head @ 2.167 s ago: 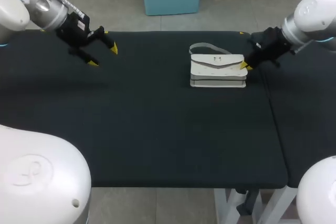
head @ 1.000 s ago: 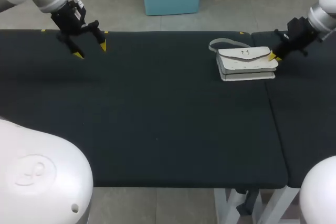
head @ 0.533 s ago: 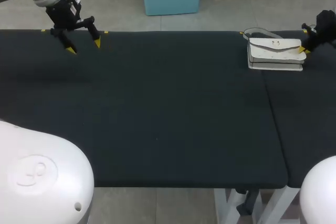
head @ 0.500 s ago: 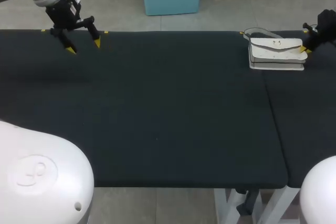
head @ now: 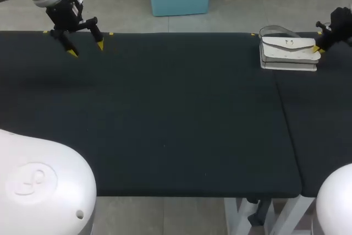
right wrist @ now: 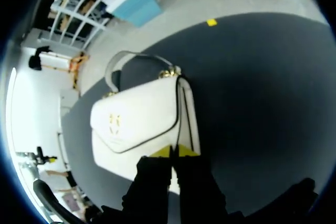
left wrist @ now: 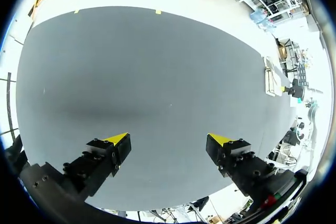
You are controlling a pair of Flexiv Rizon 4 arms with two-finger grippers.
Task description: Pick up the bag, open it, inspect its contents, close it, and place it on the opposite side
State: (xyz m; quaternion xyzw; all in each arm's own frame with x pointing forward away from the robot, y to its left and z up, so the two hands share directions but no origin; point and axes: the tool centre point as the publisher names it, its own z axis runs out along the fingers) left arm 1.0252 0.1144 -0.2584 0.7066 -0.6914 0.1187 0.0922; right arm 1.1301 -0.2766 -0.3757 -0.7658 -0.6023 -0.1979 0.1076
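Bag (head: 289, 53), pinched at its edge by the closed right gripper (right wrist: 174, 152), should settle flat on the counter (head: 165, 108) before release; left gripper (head: 85, 45) gapes empty.

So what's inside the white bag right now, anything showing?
Nothing shows. The white bag lies on the table with its flap closed over the front, so whatever is inside is covered. The right gripper is shut on its edge.
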